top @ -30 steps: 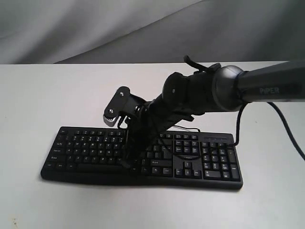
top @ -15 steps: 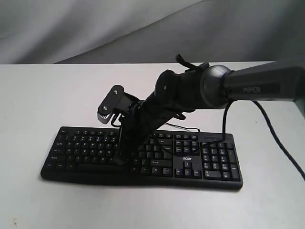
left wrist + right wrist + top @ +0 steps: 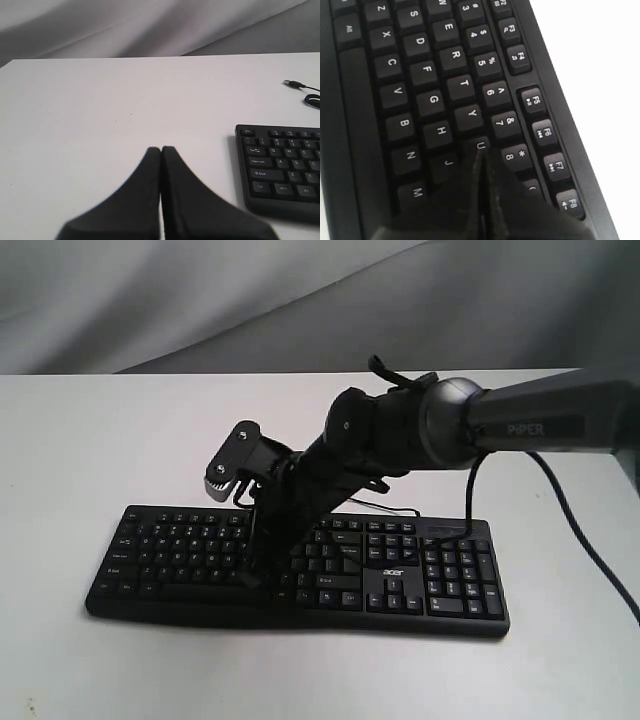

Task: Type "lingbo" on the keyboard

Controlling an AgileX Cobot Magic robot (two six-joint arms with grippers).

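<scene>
Nearest, the long flat black keyboard with white-lettered keys (image 3: pixel 185 558) lies across the front of the white tabletop (image 3: pixel 90 440), with its number pad and small "acer" logo toward the right. Over its middle, the right arm's black gripper (image 3: pixel 481 154) slopes down with its fingers pressed together into one point at the U key, just by J, though I cannot judge whether the tip actually touches. The left arm's black gripper (image 3: pixel 160 150), likewise closed on nothing, hangs over bare table off the keyboard's Esc end. Behind, the thin black USB cable (image 3: pixel 295 84) lies before a grey cloth backdrop (image 3: pixel 200 300).
</scene>
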